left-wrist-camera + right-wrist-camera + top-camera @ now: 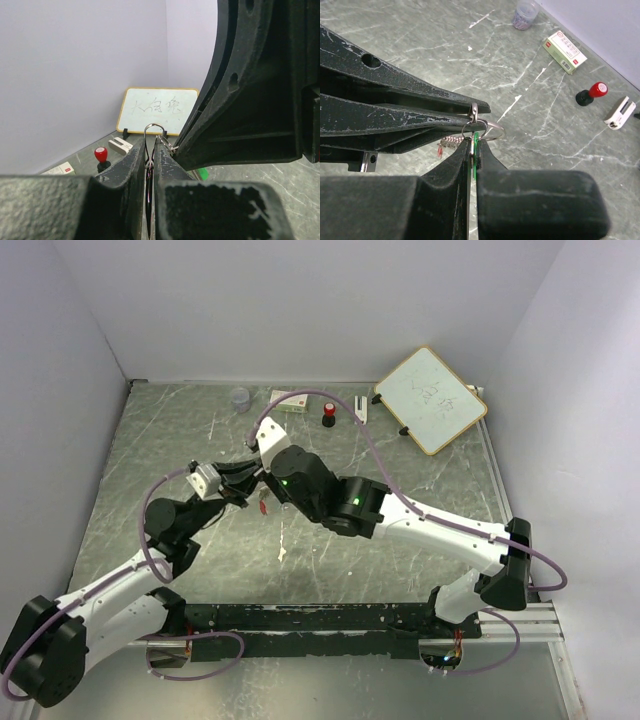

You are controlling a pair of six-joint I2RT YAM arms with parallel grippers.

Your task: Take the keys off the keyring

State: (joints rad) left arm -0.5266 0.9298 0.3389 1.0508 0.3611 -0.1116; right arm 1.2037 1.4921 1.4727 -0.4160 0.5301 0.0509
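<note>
The right tool was drawn narrow, its fingers clamped on the green key, whose plastic head showed as a thin green edge in the slot between them; the left tool was likewise closed to a narrow gap, its tips pinching the keyring just above the right tool, so that the two tools met nose to nose above the middle of the table; the ring was held off the table between them; the red key hung below the left tool on a short linked section and was gripped by neither tool. Judged from this arrangement, the task was in its first stage: both keys appeared attached to the ring, none had been set down, and the green key was the one in work; the red key was left to follow. Toward the far edge stood a clear cup holding small pale items too blurred to identify; near it lay a small box, closed, contents hidden; beyond stood a black knob with a red top.
</note>
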